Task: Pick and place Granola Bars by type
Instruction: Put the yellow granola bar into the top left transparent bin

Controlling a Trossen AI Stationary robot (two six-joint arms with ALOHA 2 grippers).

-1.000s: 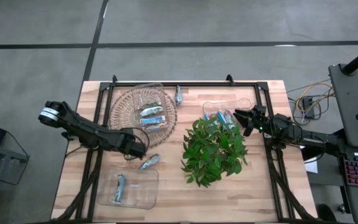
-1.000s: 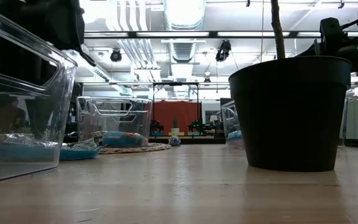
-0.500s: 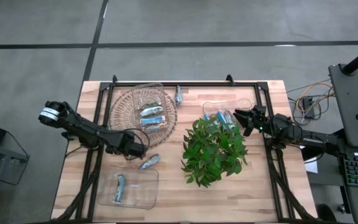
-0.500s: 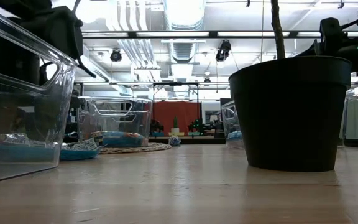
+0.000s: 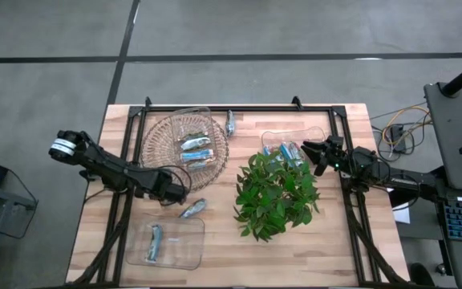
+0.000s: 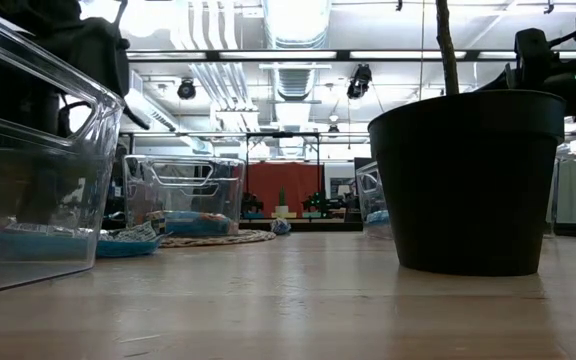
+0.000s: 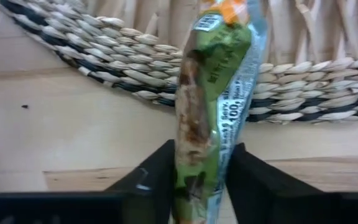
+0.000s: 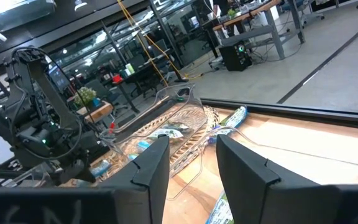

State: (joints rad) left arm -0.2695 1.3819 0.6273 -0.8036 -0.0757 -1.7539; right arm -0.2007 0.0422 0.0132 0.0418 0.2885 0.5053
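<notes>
Left wrist view shows the left gripper (image 7: pixel 197 177) closing on a green-wrapped bar (image 7: pixel 213 93); the bar stands up between the two dark fingers (image 7: pixel 151 177), its long axis running straight out from the jaws toward the woven mat (image 7: pixel 73 53) just beyond. In the high view that gripper (image 5: pixel 175 191) sits at the near-left edge of the mat (image 5: pixel 152 144), which carries a clear dish (image 5: pixel 184 122) holding several silvery-blue bars (image 5: pixel 196 149).

Placed relative to the mat:
- one loose blue bar (image 5: pixel 192 209) lies on the table just beside the left gripper, on the side away from the mat;
- another bar (image 5: pixel 230 122) lies against the mat's far-right edge;
- a clear tray (image 5: pixel 184 250) with one blue bar (image 5: pixel 156 241) sits well clear, toward the table's front;
- a second clear container (image 5: pixel 315 133) stands across the table behind the leafy plant (image 5: pixel 276 193), with bars inside.

The right gripper (image 5: pixel 313 150) waits at that container, fingers parted — nothing between them. The left arm is plainly the nearer one to every drop point on the mat's side.

Against the earlier frames, the left gripper has come down slightly toward the table; the right arm has not moved.

Judgement: the bar is only just being grasped, destination not yet evident.
</notes>
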